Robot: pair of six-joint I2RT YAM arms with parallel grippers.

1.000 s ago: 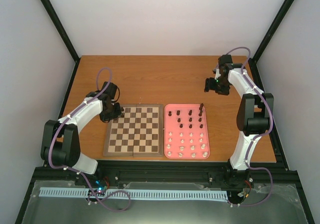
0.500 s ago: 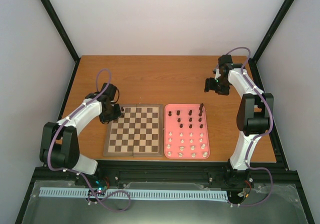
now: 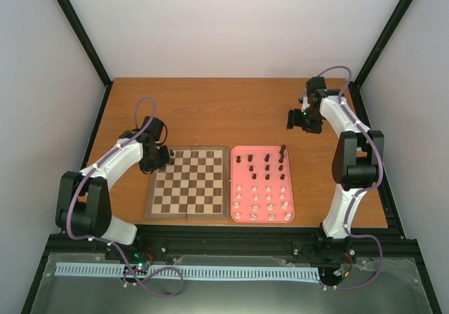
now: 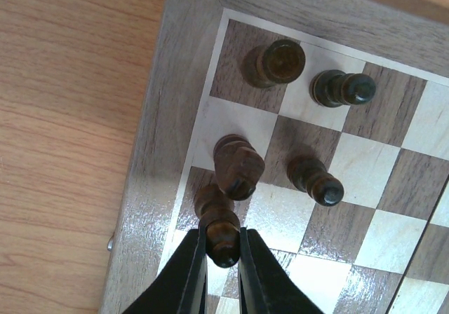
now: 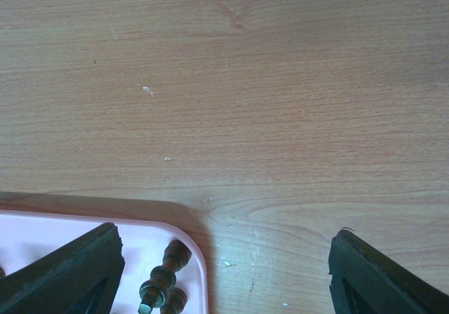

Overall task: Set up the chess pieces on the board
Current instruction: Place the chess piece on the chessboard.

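Placement step: left hand [image 4: 223, 247] pinches a dark piece [image 4: 220, 224] at the board [image 4: 175, 118] edge. Next: seat it upright, then release. Right hand [image 5: 224, 272] is spread, idle near the tray [image 5: 42, 230].

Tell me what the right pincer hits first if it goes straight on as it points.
Probably the bare wooden table, just beside the corner of the pink tray; nothing stands between its open fingers.
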